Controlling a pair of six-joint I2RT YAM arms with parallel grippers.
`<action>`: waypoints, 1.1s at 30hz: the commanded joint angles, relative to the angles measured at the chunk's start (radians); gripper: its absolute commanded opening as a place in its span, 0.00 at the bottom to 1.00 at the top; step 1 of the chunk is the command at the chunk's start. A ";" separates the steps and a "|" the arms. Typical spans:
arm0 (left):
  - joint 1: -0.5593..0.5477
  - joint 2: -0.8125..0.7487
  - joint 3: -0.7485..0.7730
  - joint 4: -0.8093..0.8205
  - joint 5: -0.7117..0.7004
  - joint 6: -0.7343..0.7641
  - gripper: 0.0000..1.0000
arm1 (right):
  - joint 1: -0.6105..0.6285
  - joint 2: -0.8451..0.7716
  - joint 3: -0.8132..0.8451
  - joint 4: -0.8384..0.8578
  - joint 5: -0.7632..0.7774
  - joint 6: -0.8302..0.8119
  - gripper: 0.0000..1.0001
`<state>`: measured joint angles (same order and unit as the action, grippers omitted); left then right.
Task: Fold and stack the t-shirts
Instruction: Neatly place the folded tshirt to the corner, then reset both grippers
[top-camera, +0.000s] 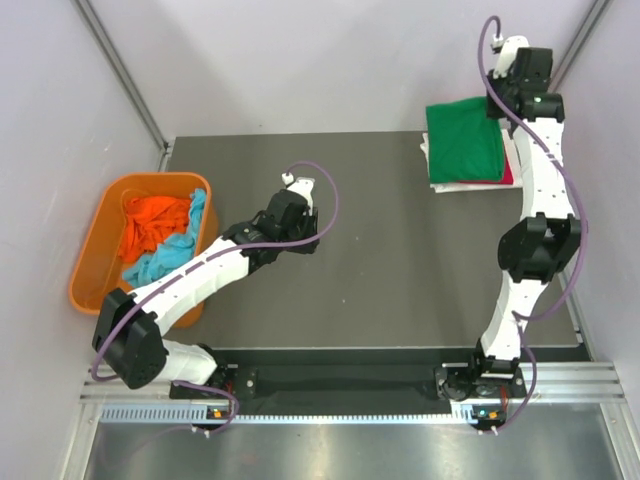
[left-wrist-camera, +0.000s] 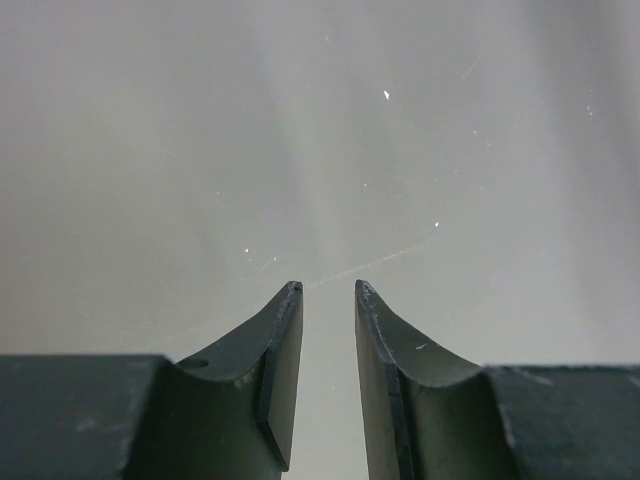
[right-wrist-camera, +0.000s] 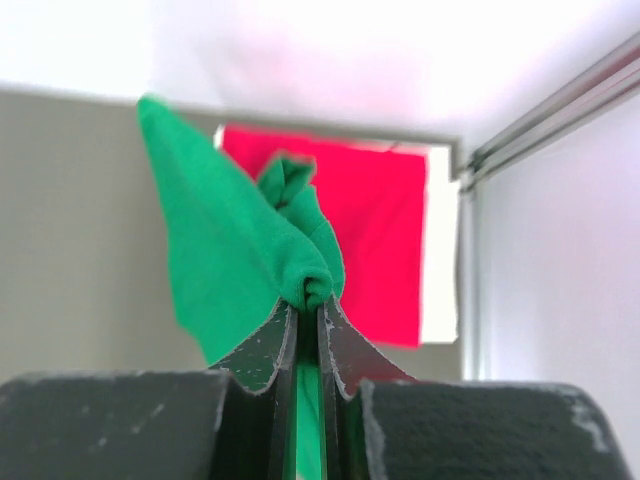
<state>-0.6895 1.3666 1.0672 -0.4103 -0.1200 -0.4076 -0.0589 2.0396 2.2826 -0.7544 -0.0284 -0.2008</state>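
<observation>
Right end effector (right-wrist-camera: 308, 312) clamped on a bunched fold of the green t-shirt (right-wrist-camera: 215, 250), red t-shirt (right-wrist-camera: 375, 225) behind, far-right tabletop (top-camera: 390, 260); grip hidden from above. Left end effector (left-wrist-camera: 327, 292) narrowly parted, empty.

- This was a robotics lab test cell, not a home or a shop.
- Plain pale panels (top-camera: 60, 120) walled a dark table (top-camera: 400, 270) on three sides, framed by bare metal struts (top-camera: 122, 72).
- A white-and-black left arm (top-camera: 190, 275) and right arm (top-camera: 540, 200) were bolted to an aluminium rail (top-camera: 570, 385) at the near edge.
- Purple cables (top-camera: 335, 200) looped loose along the arms.
- Crumpled t-shirts (top-camera: 155, 225) lay in an orange plastic tub (top-camera: 88, 262) beside the bare hardware.
</observation>
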 joint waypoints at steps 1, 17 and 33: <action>0.004 0.005 0.005 0.038 0.005 0.015 0.33 | -0.042 0.057 0.121 0.027 -0.025 -0.012 0.00; 0.007 0.126 0.046 -0.001 0.031 0.013 0.33 | -0.148 0.459 0.273 0.490 0.076 0.011 0.08; 0.013 -0.036 0.111 0.077 0.087 -0.039 0.37 | 0.001 -0.094 -0.167 0.237 0.297 0.234 1.00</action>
<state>-0.6876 1.4380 1.1210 -0.4301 0.0071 -0.4469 -0.1215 2.1796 2.1601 -0.3714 0.2379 -0.1097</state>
